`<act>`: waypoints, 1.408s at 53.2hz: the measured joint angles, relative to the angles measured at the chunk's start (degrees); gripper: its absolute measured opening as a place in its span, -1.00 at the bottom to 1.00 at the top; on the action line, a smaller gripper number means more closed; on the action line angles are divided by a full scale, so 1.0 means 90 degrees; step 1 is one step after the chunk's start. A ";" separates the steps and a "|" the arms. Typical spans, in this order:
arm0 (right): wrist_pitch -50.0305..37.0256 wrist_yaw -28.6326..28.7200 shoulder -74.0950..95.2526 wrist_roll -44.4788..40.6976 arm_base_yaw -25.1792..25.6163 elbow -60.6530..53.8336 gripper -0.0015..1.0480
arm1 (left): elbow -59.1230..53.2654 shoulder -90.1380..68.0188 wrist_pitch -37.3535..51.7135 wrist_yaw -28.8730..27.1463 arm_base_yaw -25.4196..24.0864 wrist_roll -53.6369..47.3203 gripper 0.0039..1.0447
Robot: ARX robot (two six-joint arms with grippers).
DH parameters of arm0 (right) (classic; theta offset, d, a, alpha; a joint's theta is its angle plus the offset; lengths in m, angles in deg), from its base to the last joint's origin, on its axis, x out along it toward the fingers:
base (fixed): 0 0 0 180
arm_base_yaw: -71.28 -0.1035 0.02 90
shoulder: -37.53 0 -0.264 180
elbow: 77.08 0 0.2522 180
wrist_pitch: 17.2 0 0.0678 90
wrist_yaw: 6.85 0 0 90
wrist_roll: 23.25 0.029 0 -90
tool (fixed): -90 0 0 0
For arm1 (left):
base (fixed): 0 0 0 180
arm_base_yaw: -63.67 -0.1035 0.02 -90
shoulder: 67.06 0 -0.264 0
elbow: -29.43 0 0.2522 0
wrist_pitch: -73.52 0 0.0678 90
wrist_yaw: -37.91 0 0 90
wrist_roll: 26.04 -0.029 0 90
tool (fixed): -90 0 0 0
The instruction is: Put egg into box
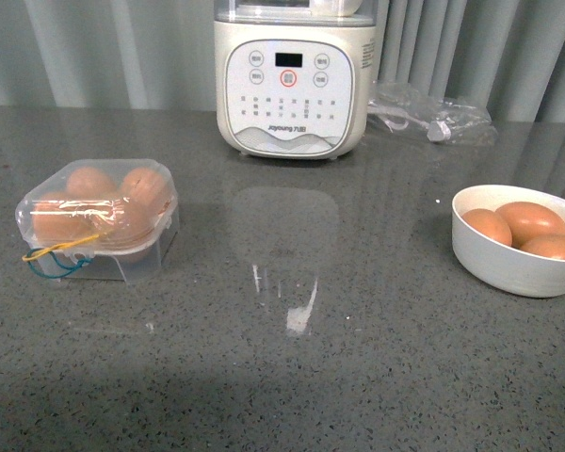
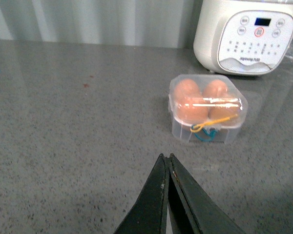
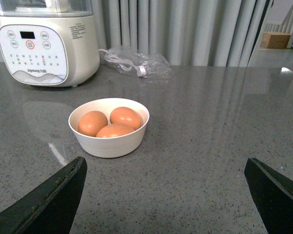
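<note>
The box (image 1: 99, 217) is a clear plastic egg case at the left of the table, lid down, with several brown eggs inside and yellow and blue bands at its front. It also shows in the left wrist view as the box (image 2: 207, 107), well beyond my left gripper (image 2: 166, 157), which is shut with nothing in it. Three brown eggs lie in a white bowl (image 1: 508, 268) at the right; one egg (image 3: 93, 123) is nearest my right gripper (image 3: 166, 168). That gripper is open, short of the bowl (image 3: 110, 144). Neither arm appears in the front view.
A cream kitchen appliance (image 1: 294, 80) with a control panel stands at the back centre. A clear plastic bag with a cable (image 1: 433, 118) lies behind the bowl. Grey curtains hang behind the speckled grey table (image 1: 292, 377).
</note>
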 joint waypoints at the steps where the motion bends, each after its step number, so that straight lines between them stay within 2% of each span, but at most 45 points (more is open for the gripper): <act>1: 0.0000 -0.0002 0.0000 0.0000 0.0000 0.0000 0.87 | 0.0000 0.0138 -0.0151 -0.0012 0.0000 0.0002 -0.94; 18: 0.0000 0.0000 0.0000 0.0000 0.0000 0.0000 0.87 | 0.0000 0.0452 -0.0282 -0.0012 0.0002 0.0007 -0.93; 22: 0.0000 0.0000 0.0000 0.0000 0.0000 0.0000 0.87 | 0.0000 0.0452 -0.0282 -0.0012 0.0002 0.0002 -0.71; 25: 0.0000 0.0000 0.0000 0.0000 0.0000 0.0000 0.87 | 0.0000 0.0452 -0.0282 -0.0012 0.0002 0.0002 -0.43; 31: 0.0000 0.0000 0.0000 0.0000 0.0000 0.0000 0.87 | 0.0000 0.0452 -0.0282 -0.0012 0.0002 0.0002 -0.13; 47: 0.0000 0.0000 0.0000 0.0000 0.0000 0.0000 0.87 | 0.0000 0.0452 -0.0282 -0.0012 0.0002 0.0000 0.89; 75: 0.0000 0.0000 0.0000 0.0000 0.0000 0.0000 0.87 | 0.0000 0.0452 -0.0282 -0.0012 0.0002 -0.0002 0.88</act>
